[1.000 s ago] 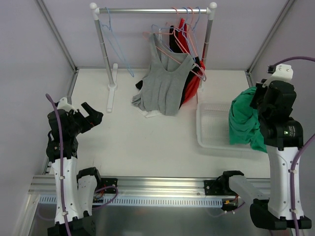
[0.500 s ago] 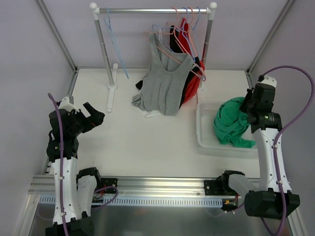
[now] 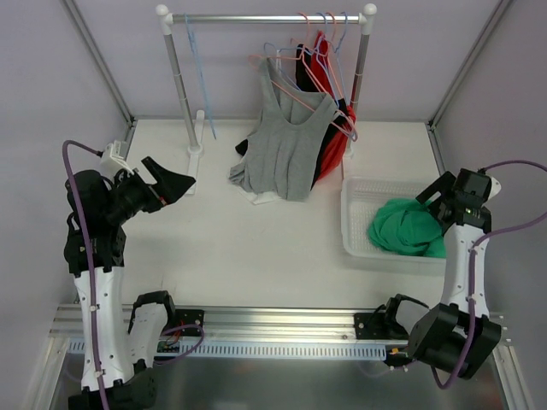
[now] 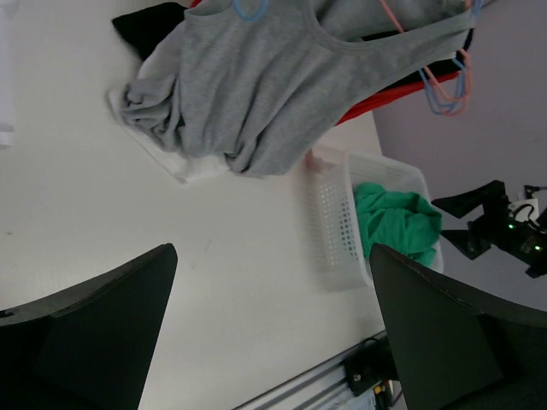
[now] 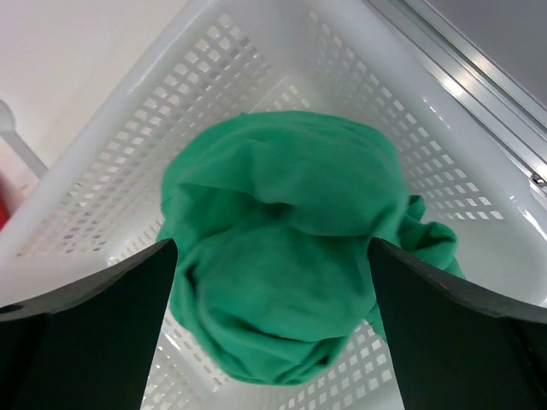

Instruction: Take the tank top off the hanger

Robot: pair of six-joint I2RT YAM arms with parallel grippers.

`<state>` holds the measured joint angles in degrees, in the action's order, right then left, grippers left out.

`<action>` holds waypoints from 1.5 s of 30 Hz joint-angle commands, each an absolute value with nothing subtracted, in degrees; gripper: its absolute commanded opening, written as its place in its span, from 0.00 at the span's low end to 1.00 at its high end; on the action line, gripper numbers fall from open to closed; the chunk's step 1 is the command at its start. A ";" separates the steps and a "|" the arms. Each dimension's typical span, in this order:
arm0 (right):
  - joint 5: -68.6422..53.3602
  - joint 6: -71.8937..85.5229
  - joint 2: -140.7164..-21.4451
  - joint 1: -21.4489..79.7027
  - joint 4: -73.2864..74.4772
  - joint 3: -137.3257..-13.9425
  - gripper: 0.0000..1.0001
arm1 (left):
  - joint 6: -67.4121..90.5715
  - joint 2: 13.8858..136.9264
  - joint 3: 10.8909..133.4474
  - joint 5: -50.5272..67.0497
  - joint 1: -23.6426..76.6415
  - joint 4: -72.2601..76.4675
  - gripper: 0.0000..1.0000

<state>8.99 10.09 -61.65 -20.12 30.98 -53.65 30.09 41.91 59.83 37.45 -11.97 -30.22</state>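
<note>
A grey tank top (image 3: pixel 286 149) hangs on a pink hanger (image 3: pixel 320 81) from the rack bar (image 3: pixel 265 17), its hem bunched on the table; the left wrist view shows the grey tank top (image 4: pixel 256 94) too. A crumpled green garment (image 3: pixel 406 226) lies in the white basket (image 3: pixel 359 243). My right gripper (image 3: pixel 436 205) stands open just above the green garment (image 5: pixel 282 256), holding nothing. My left gripper (image 3: pixel 175 184) is open and empty over the table's left side, pointing toward the rack, well short of the tank top.
Red and black garments (image 3: pixel 333 145) hang behind the grey one on further hangers. An empty blue hanger (image 3: pixel 201 85) dangles at the rack's left end. The rack's left post and foot (image 3: pixel 192 154) stand close to my left gripper. Enclosure walls surround the table.
My right gripper lowered the green garment into the basket and opened, letting it go. My left arm lifted and reached farther toward the rack.
</note>
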 commanded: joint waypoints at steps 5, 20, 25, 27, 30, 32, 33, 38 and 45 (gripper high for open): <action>5.37 13.62 -49.14 -20.48 30.58 -56.33 0.99 | 38.14 46.31 71.62 34.65 0.32 -27.34 0.99; -31.63 19.95 -35.25 -19.95 24.35 -50.64 0.99 | 40.33 93.93 115.26 9.76 32.17 -23.03 0.99; -35.41 20.66 -31.12 -19.51 23.91 -49.13 0.99 | 41.30 106.58 128.92 6.25 32.26 -21.71 0.89; -36.47 19.78 -31.11 -19.07 23.91 -49.74 0.99 | 42.01 108.88 132.70 3.87 32.26 -21.10 0.72; -37.87 18.72 -32.34 -19.07 24.61 -51.58 1.00 | 43.68 113.10 135.35 2.73 32.26 -18.81 0.67; -38.58 18.90 -32.78 -18.98 24.61 -52.20 1.00 | 44.65 114.17 135.88 2.72 32.26 -16.54 0.66; -38.76 18.90 -32.87 -18.90 24.61 -52.47 1.00 | 44.91 114.95 135.88 2.38 32.34 -15.74 0.66; -39.02 18.99 -32.70 -18.37 24.61 -53.00 0.99 | 46.67 117.68 135.88 2.20 32.17 -11.00 0.65; -39.37 18.90 -31.91 -17.23 24.61 -52.82 0.99 | 48.34 123.65 135.79 7.47 32.17 2.52 0.60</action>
